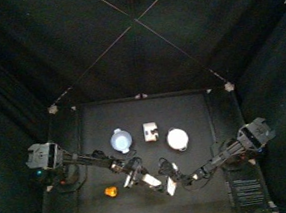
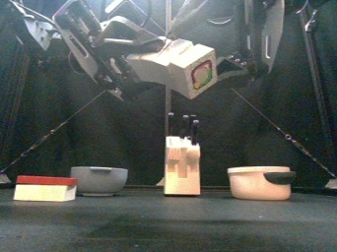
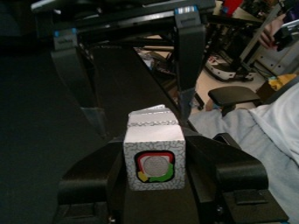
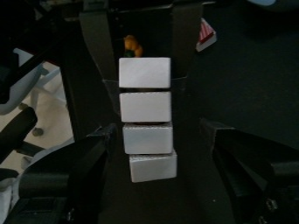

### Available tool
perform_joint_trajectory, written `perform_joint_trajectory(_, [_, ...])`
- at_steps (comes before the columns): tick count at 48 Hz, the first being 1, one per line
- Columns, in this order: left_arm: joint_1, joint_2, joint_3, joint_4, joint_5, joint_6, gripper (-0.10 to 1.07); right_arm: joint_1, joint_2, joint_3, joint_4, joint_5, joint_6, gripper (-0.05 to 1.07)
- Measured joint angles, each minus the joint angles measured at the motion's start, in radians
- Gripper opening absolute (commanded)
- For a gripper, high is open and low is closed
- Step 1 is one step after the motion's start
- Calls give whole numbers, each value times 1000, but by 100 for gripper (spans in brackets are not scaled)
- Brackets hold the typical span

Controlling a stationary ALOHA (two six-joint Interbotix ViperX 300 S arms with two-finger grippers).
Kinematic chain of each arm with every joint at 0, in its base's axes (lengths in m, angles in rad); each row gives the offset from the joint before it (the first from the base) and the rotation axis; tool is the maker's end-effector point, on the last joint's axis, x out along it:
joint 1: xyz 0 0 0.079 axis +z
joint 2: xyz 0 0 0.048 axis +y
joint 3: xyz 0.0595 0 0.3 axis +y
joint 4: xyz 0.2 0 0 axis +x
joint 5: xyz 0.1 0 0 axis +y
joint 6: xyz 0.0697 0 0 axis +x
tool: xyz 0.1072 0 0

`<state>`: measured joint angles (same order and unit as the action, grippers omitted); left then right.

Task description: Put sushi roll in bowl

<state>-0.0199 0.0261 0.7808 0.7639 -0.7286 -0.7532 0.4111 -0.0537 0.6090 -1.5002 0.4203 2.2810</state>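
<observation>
**Sushi roll held in the air by the left gripper**

Top view: both arms meet at the table's front middle, near the grey bowl (image 1: 120, 139).

Front view: the sushi roll (image 2: 182, 67) hangs high above the knife block (image 2: 182, 165); the bowl (image 2: 99, 179) stands on the table, to the left.

Left wrist view: the left gripper (image 3: 156, 168) pinches the roll (image 3: 156, 157) between its jaws.

Right wrist view: the right gripper (image 4: 149, 149) is open around the same roll (image 4: 146, 118), seen as a row of white blocks.
</observation>
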Motion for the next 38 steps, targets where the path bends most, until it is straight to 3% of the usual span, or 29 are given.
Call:
perform_joint_trajectory(10, [34,0,29,0,2,11,49,-2,-97,63,0,41,2,103])
perform_joint_trajectory(18, [103,-18,84,0,3,34,49,-25,-143,114,-5,77,2,103])
perform_joint_trajectory(28, [170,-97,181,-6,28,89,48,-58,-209,160,-41,126,-3,103])
perform_joint_trajectory(38, [187,-207,255,-64,147,164,48,-43,-330,225,-84,275,-5,102])
